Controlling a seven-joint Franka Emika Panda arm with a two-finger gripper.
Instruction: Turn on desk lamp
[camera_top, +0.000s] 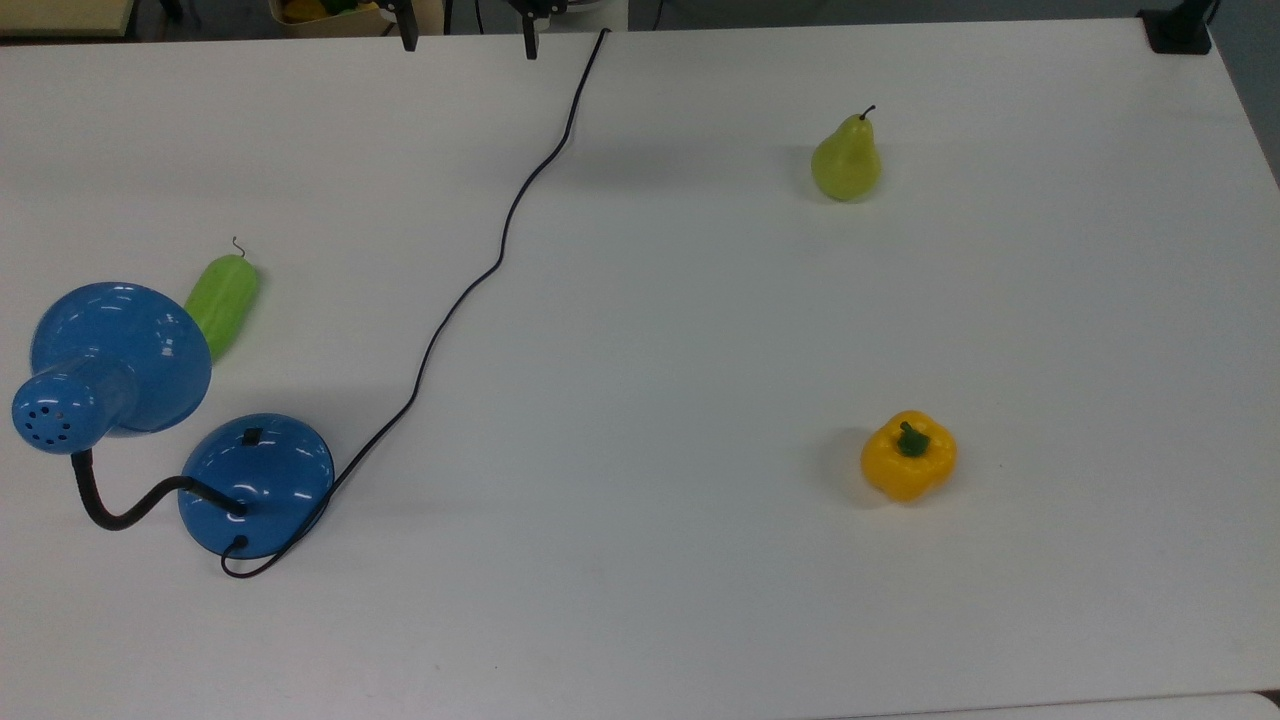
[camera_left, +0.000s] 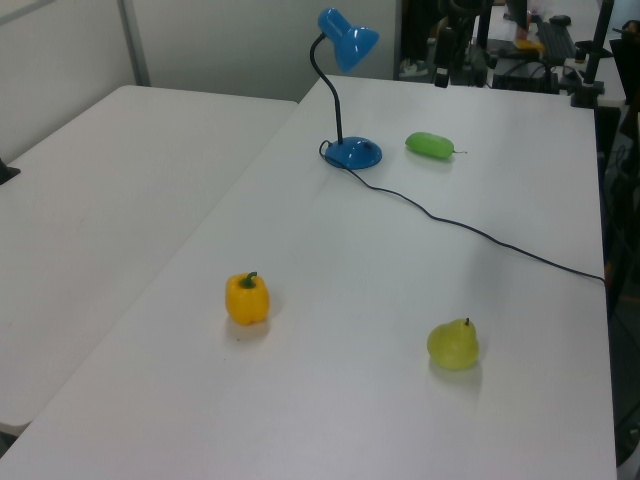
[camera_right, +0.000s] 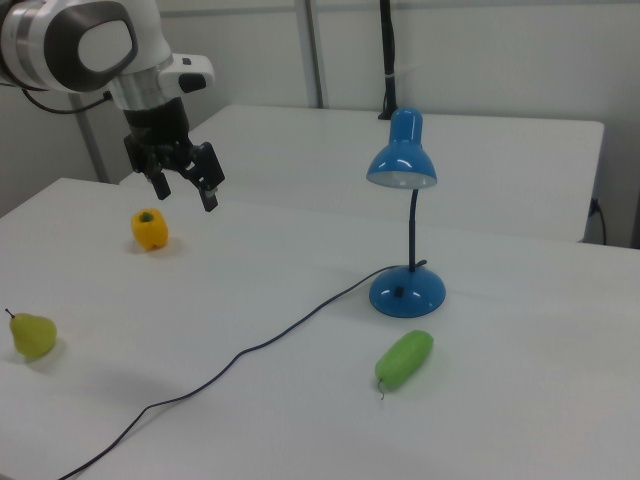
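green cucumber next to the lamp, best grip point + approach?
Judgement: take the cucumber across its middle, from straight above. It lies flat on the table, long and round, so its narrow width suits the fingers. The lamp shade overhangs one end, so stay toward the stem end.

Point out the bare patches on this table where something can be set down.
Widest: between the cord, the pear and the yellow pepper. Also the strip along the top view's bottom edge. Crowded: the desk lamp and the green cucumber at the top view's left.

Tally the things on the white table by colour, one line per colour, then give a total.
Blue: 1, the desk lamp
Green: 2, the cucumber and the pear
Yellow: 1, the bell pepper
Total: 4
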